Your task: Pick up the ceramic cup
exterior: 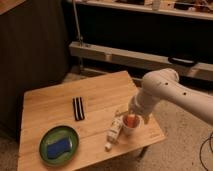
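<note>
The ceramic cup point(129, 124) is a small round white cup with a reddish-orange inside. It stands on the wooden table point(55, 105) near its right front corner. A slim white tube point(114, 131) lies just left of it, touching or nearly touching. My gripper point(131, 114) hangs from the white arm point(165, 95) directly over the cup, its tip well above the cup's rim. The arm body hides most of the gripper.
A green round plate point(59, 145) with a blue sponge point(57, 146) sits at the table's front left. A black striped bar point(78, 108) lies mid-table. A grey rail point(125, 57) and dark shelving stand behind. The table's right edge is close to the cup.
</note>
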`<action>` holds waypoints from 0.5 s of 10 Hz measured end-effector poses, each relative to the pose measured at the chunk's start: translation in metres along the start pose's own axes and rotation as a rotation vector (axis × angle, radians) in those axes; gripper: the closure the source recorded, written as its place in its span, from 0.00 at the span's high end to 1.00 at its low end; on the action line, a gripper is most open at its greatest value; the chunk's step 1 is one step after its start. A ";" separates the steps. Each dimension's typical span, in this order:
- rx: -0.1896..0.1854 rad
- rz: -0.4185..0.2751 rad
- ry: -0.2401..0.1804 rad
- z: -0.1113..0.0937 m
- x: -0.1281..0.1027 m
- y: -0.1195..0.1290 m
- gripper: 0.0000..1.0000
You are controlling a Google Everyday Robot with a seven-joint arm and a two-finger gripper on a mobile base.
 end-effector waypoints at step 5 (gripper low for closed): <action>-0.027 0.048 0.026 -0.010 -0.011 0.054 0.80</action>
